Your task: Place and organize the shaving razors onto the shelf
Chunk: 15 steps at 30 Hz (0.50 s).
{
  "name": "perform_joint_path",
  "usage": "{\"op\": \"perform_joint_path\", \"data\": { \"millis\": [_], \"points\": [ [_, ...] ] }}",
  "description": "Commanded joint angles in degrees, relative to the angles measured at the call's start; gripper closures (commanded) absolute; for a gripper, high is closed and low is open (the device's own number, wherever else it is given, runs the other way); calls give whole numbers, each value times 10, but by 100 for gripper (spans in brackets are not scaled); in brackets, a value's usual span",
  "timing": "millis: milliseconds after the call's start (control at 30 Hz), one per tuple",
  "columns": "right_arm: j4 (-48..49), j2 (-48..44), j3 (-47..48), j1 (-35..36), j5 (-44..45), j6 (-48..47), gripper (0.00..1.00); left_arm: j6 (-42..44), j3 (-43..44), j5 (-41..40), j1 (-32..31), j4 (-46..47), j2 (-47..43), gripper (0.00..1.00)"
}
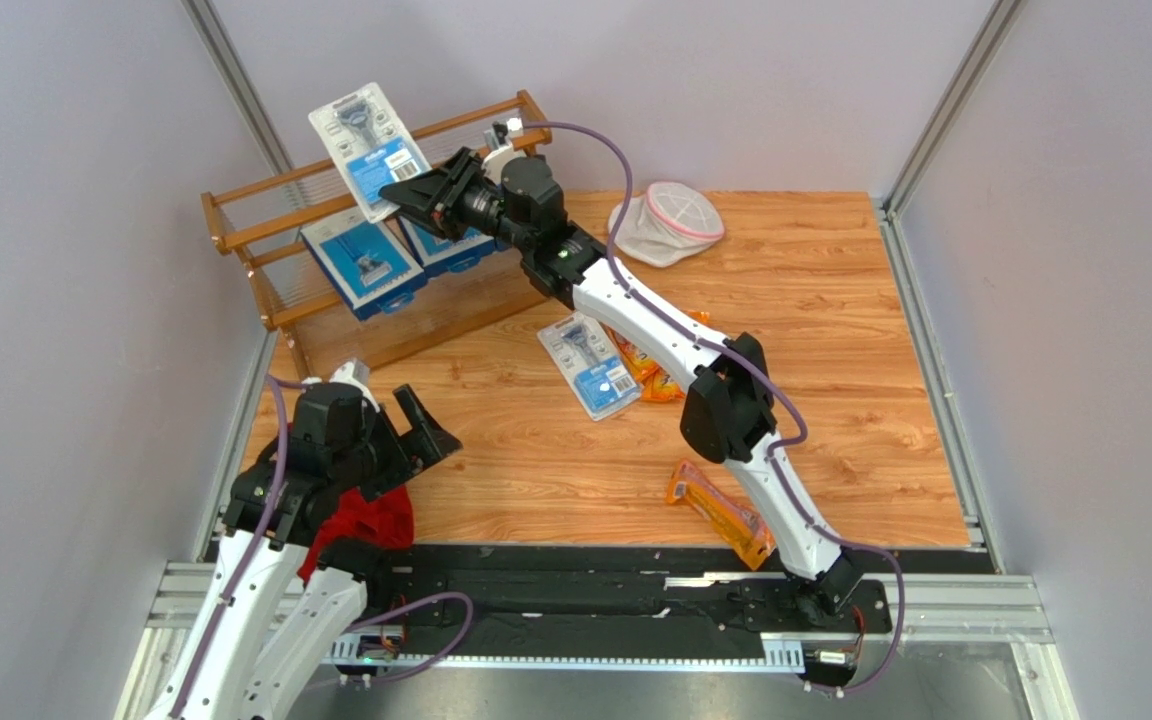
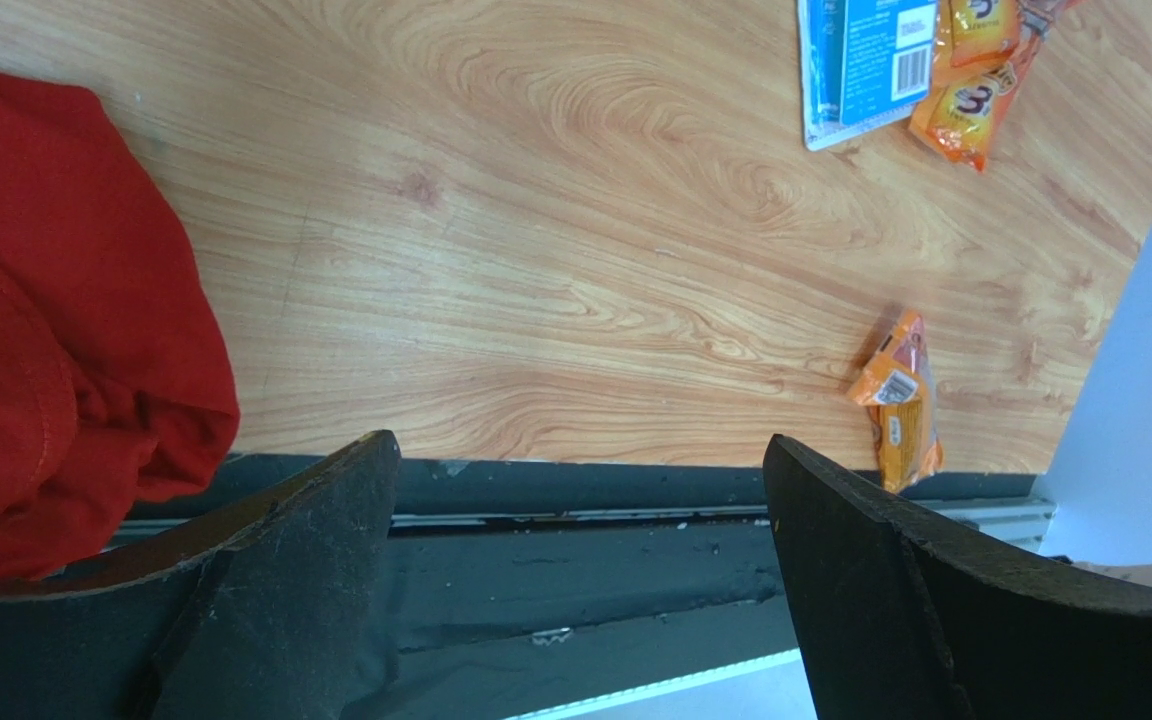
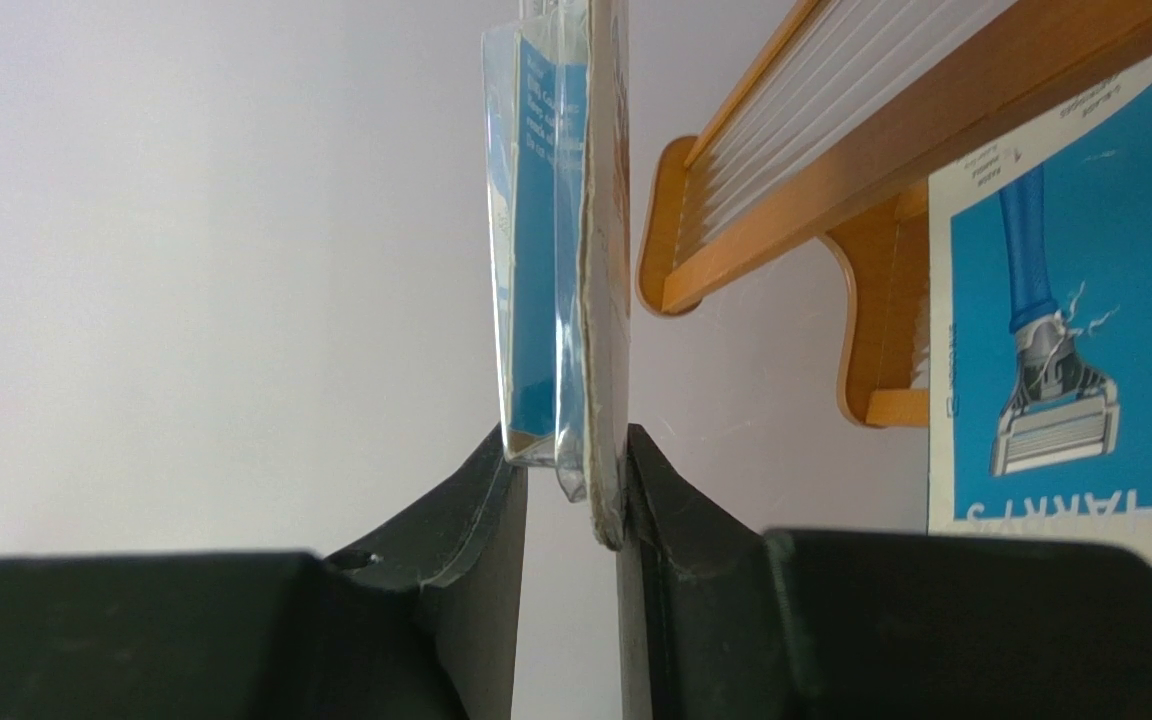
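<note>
While beside left fingers point(image 2: 297, 585), red cloth point(image 2: 56, 315)

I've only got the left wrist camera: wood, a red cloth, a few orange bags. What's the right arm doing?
Observer: The right claw is shut on a blister pack, holding it upright near the top rail of the shelf.
Operator: Anything on that shelf?
Observer: Two blue boxes stand in its lower tier.
Operator: What else is on the table outside my view?
Observer: A white pouch with pink trim lies at the far side, right of the shelf.
</note>
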Motion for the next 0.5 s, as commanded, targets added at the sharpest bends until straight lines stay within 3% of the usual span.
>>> {"op": "perform_joint_path", "data": {
  "millis": [0, 467],
  "points": [
    [-6, 38, 84, -8, 32, 34, 100, -2, -10, 13, 3, 15, -10, 1],
    [-13, 82, 103, -19, 50, 72, 100, 13, -13, 5, 3, 8, -10, 1]
  ]
}}
